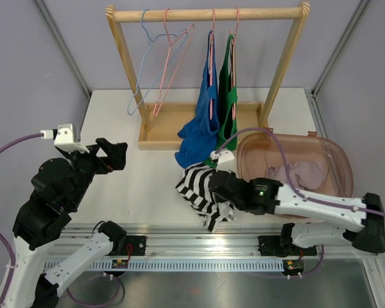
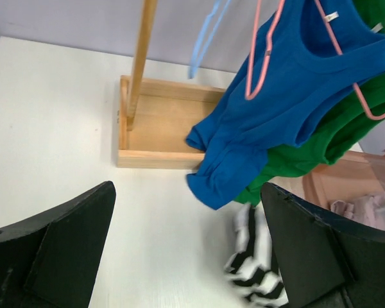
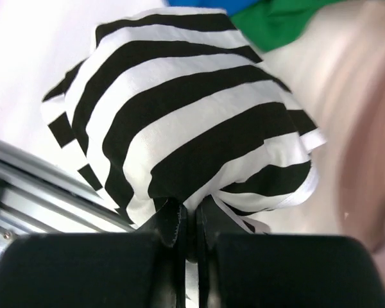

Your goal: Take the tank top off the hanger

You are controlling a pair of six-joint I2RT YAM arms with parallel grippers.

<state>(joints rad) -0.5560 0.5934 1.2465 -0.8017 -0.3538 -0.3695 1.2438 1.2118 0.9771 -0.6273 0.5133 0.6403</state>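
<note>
Right tool (image 3: 189, 221) clamped on the striped tank top (image 3: 179, 115) near the front edge of the table (image 1: 147, 186), tub (image 1: 337, 157) just beside, arm stretched low, left tool (image 1: 113, 154) wide open, probably hovering.

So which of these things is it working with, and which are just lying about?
Job: striped top, pinched in the shut right end effector; blue tank top and green tank top, both hung.
Lying about: two empty hangers, pink tub, open left end effector.

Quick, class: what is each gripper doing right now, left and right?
Left gripper: open, holding nothing.
Right gripper: closed on the black-and-white striped garment.
</note>
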